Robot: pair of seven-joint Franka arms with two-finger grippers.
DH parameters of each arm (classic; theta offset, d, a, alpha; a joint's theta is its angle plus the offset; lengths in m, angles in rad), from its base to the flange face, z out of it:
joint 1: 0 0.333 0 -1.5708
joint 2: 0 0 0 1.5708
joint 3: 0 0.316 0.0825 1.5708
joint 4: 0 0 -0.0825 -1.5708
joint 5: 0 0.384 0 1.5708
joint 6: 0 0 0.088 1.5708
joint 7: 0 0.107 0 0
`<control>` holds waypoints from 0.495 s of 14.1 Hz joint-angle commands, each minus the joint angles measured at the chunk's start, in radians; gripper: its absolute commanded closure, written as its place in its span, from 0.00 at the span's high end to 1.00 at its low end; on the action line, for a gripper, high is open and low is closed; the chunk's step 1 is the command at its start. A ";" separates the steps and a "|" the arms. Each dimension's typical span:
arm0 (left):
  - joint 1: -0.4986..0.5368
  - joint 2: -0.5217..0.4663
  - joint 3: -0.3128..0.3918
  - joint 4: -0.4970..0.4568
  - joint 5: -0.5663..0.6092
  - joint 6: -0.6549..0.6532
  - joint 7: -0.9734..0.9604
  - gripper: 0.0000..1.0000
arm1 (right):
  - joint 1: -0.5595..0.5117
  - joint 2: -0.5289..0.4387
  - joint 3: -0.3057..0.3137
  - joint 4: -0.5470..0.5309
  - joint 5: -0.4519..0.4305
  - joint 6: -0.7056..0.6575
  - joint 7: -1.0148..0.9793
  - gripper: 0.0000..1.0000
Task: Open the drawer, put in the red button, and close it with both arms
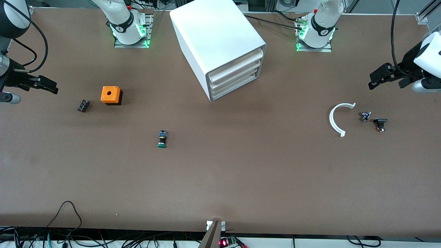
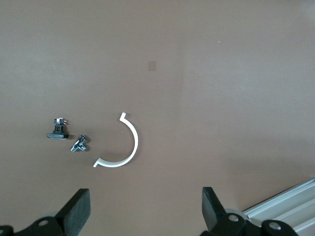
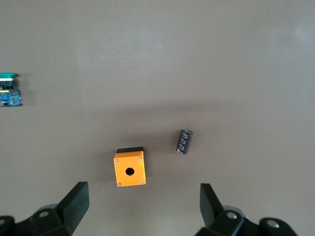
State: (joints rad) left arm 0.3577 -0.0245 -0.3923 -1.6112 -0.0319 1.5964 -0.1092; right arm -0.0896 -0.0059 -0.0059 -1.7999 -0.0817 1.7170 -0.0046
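Both hands, left [image 1: 379, 80] and right [image 1: 46, 86], open, aloft.

A matt brown table [image 1: 220, 179] with a smooth, faintly mottled top. A smooth white plastic-looking drawer cabinet [image 1: 213, 38] with 3 drawers. An orange plastic-looking box [image 1: 110, 94] with a satin face. A white curved plastic-looking strip [image 1: 336, 119]. A shiny metal fitting [image 2: 78, 143].

On the tabletop [image 1: 220, 186] there are one white drawer cabinet [image 1: 220, 44] with three drawers, one orange box [image 1: 111, 94], one green-capped button [image 1: 162, 138], one dark cylinder [image 1: 83, 105], one white curved piece [image 1: 337, 119] and two small dark parts [image 1: 365, 116].
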 commanded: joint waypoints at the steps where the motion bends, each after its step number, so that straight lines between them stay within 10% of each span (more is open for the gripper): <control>1: -0.216 -0.025 0.220 -0.019 -0.010 -0.018 0.022 1.00 | -0.002 -0.019 -0.002 -0.006 0.030 0.003 -0.017 1.00; 4: -0.359 -0.025 0.375 -0.021 -0.002 -0.026 0.023 1.00 | -0.001 -0.020 0.004 -0.004 0.030 0.012 -0.014 1.00; 7: -0.373 -0.020 0.388 -0.024 0.000 -0.024 0.023 1.00 | -0.001 -0.020 0.004 -0.003 0.031 0.015 -0.012 1.00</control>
State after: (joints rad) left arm 0.0052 -0.0282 -0.0240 -1.6208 -0.0320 1.5803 -0.1085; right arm -0.0884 -0.0093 -0.0028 -1.7979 -0.0737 1.7256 -0.0052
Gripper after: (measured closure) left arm 0.000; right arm 0.000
